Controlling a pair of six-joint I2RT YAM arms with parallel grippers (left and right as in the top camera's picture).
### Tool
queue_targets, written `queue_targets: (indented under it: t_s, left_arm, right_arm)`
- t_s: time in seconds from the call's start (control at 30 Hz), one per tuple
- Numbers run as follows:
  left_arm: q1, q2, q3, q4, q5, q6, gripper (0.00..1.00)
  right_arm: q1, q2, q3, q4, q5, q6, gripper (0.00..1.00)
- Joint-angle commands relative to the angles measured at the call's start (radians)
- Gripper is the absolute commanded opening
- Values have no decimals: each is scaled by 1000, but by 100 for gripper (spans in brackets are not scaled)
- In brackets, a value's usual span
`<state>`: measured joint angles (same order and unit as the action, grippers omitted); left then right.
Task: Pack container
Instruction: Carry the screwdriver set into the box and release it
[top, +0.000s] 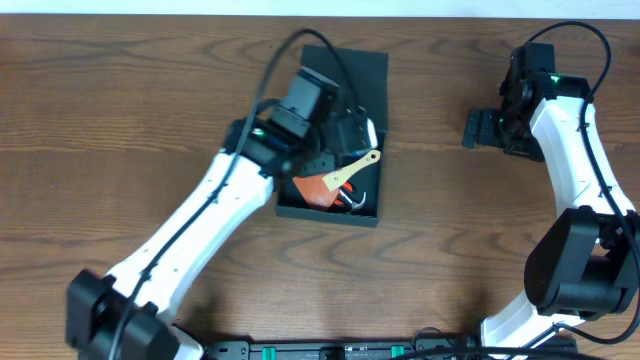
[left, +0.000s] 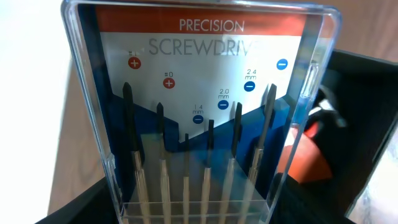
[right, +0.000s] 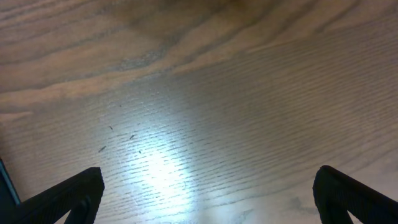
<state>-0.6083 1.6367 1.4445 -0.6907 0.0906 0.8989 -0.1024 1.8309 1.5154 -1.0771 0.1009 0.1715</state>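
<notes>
Wooden table (top: 100, 80): the right gripper (right: 208, 199) is above bare wood, its jaws spread wide and empty. Dark square container (top: 362, 70): flap lid open, directly beneath the left gripper (top: 350, 132) and well apart from the right one. Clear precision screwdriver case (left: 199, 124): six drivers inside, clasped by the left gripper over the container's opening. Orange-red object (top: 312, 188): lies inside the container, beside and below the case.
</notes>
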Motion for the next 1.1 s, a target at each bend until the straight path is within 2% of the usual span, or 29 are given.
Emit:
queue_targets:
  t_s: [0.0, 0.63, 0.67, 0.73, 0.77, 0.8, 0.93, 1.07]
  left_arm:
    - [-13, 78, 18, -8, -4, 58, 6]
    - [-14, 337, 16, -75, 6, 44, 6]
    - [-14, 337, 16, -75, 6, 39, 13]
    - [-14, 336, 16, -74, 6, 39, 49]
    - [-14, 336, 16, -75, 6, 39, 59]
    - [-14, 336, 16, -75, 6, 39, 60]
    - [-14, 330, 17, -79, 2, 10, 85]
    - [-14, 282, 18, -79, 2, -11, 94]
  right_arm:
    - [5, 0, -3, -7, -4, -12, 99]
    - [5, 0, -3, -31, -4, -13, 99]
    - [5, 0, -3, -31, -4, -13, 99]
    - [5, 0, -3, -31, -4, -13, 99]
    - [5, 0, -3, -31, -4, -13, 99]
    - [5, 0, -3, -31, -4, -17, 99]
    - [5, 0, -3, -32, -4, -29, 99]
    - [5, 0, -3, -30, -4, -32, 99]
